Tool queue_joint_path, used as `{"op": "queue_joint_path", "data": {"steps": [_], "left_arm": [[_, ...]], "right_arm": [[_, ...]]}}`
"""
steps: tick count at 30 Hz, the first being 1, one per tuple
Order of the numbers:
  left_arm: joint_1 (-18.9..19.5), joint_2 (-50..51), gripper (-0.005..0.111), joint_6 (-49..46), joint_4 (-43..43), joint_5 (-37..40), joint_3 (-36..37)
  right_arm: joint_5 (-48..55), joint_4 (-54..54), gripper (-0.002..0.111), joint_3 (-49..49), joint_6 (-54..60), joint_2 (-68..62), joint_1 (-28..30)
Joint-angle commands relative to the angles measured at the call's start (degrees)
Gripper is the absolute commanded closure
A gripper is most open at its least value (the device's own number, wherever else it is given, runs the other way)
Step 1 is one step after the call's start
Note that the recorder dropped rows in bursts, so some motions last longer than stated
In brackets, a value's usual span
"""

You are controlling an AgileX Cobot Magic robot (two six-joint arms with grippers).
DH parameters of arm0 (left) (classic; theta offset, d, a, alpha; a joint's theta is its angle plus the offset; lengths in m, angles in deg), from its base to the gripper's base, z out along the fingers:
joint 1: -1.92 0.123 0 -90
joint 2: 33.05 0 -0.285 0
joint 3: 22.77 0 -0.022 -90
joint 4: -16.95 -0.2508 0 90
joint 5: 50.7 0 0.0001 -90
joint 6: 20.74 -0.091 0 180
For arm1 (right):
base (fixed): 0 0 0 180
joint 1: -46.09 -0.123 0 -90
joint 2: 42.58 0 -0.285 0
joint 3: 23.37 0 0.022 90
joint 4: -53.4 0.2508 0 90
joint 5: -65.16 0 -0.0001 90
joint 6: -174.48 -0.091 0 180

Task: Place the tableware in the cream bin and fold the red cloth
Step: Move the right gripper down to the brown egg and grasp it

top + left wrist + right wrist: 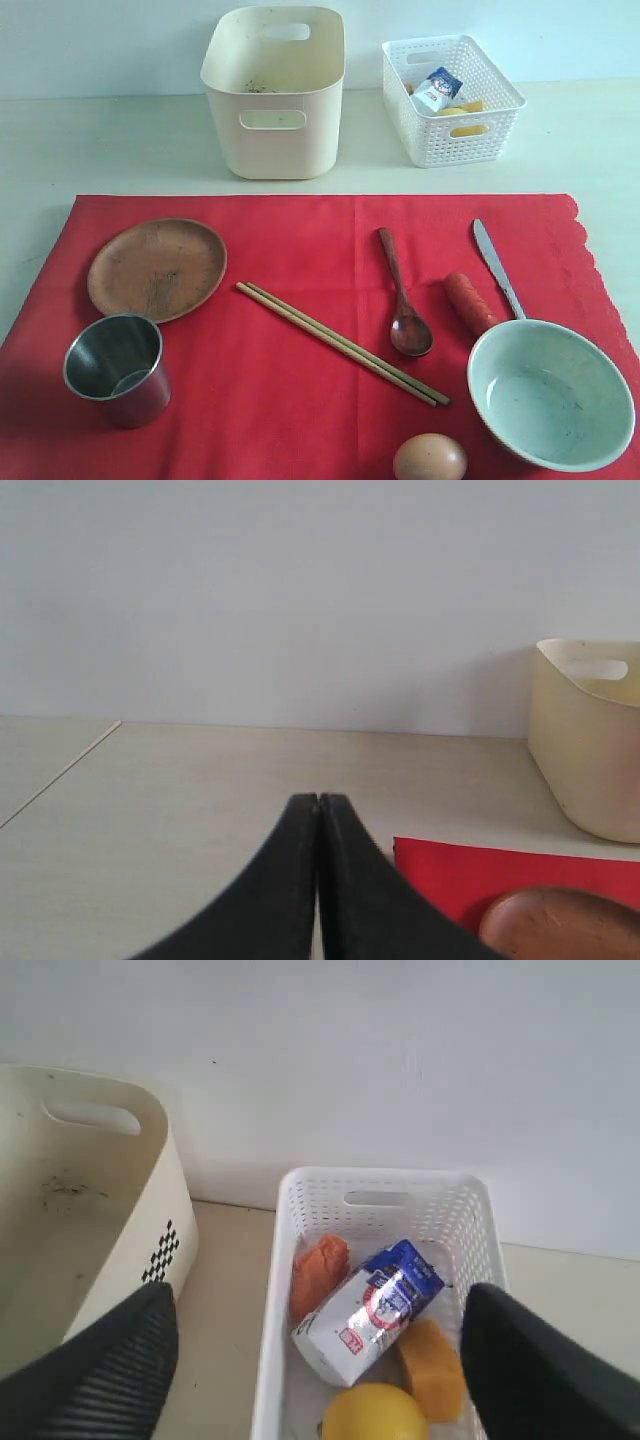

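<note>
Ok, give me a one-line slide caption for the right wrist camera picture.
Open right gripper facing the white basket of milk carton, lemon and cheese, with the cream bin alongside.

A pale table [100,140] is shown covered across the lower frame by a red cloth [300,232], scalloped edge at right, while a cream bin [272,120] is set at top centre and a white lattice basket [452,135] near it, upper right.
</note>
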Motion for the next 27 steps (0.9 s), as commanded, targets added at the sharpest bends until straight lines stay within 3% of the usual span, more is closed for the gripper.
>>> {"op": "queue_joint_path", "data": {"steps": [1,8,13,27], "left_arm": [[0.14,-0.33,0.104,-0.16,-0.05,-0.11,0.02],[0.14,-0.33,0.104,-0.16,-0.05,-0.11,0.02],[0.14,-0.33,0.104,-0.16,-0.05,-0.11,0.02],[-0.60,-0.33,0.104,-0.16,-0.05,-0.10,0.02]], "right_arm": [[8.11,0.01,0.054,0.36,-0.01,5.61,0.00],[17.83,5.01,0.090,-2.41,3.62,12.41,-0.43],[18.63,6.94,0.108,-9.11,4.74,17.92,-3.86],[22.87,7.08,0.108,-27.85,7.05,26.74,-19.00]]}}
